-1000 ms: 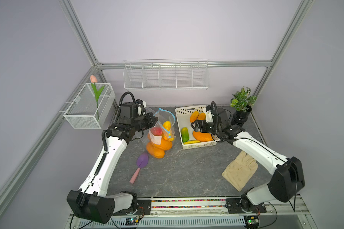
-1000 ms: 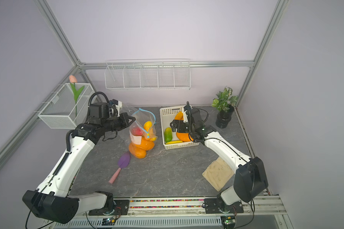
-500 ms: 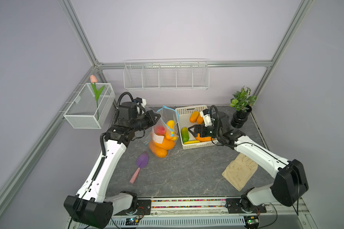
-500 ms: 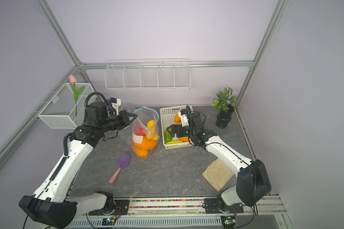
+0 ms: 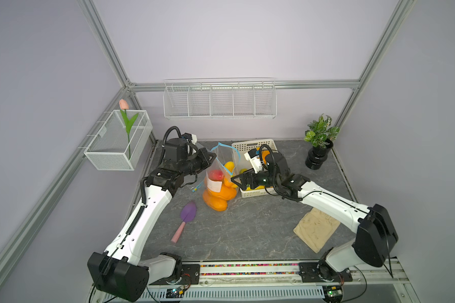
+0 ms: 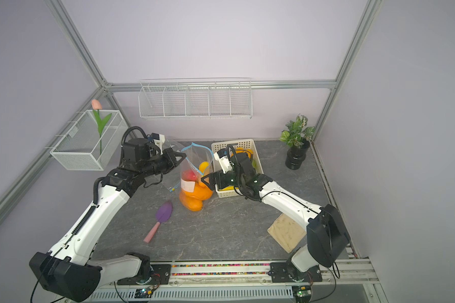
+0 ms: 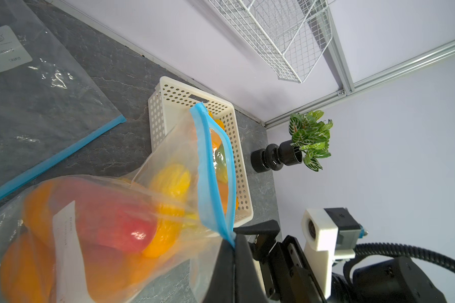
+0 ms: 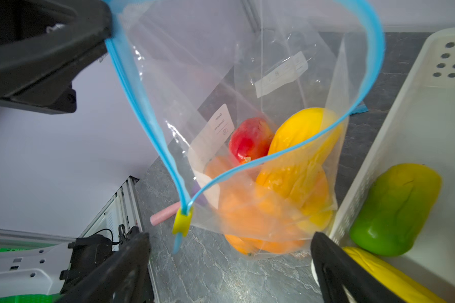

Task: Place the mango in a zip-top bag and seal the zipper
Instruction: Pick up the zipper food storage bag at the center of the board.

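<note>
Zip-top bag [image 5: 219, 183]: stands on the counter [image 5: 247, 230] just beside the basket. Its mouth is open and the blue zipper track [image 8: 142, 105] spreads in a loop, with a yellow slider [image 8: 182, 221] at one end.
Bag contents: orange mangoes [image 8: 260, 217] at the bottom, with a red mango [image 8: 250, 139] and a yellow mango [image 8: 300, 136] on top of them.
White perforated basket [image 8: 405, 105]: holds a green mango [image 8: 397, 207], a yellow fruit [image 8: 378, 272] and some orange fruit.
Second zip-top bag [image 7: 45, 105]: lies flat and empty on the counter.
Left jaws: clamped on the blue zipper rim, holding the bag's top up.
Right jaws: spread wide and empty, just beside the bag on its basket side above fruit level. Contact cannot be told.
Yellow mango and jaws: it sits inside the bag, below the left jaws' grip and near the right jaws' tips.
</note>
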You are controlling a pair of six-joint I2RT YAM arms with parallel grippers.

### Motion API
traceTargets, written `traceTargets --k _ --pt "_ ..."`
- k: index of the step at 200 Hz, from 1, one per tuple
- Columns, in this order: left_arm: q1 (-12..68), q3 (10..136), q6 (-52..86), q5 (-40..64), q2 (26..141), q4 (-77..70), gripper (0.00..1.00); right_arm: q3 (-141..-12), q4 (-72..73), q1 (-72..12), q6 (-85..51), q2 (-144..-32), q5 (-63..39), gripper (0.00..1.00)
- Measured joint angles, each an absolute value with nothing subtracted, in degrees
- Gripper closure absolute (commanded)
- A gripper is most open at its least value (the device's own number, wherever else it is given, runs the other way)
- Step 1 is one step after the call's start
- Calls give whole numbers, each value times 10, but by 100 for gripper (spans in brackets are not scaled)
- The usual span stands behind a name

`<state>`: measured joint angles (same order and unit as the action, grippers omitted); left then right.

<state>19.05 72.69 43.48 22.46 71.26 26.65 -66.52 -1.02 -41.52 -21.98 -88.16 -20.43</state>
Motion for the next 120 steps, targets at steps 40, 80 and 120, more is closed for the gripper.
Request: traceTargets --k 40,80,120 --pt "190 727 445 215 713 260 100 -716 -33 -438 -196 -911 -177 26" --pt "190 727 448 209 713 259 98 -736 -37 -437 -190 -920 -139 68" --pt "190 728 444 208 713 260 73 -745 -38 -436 -195 -928 -118 86"
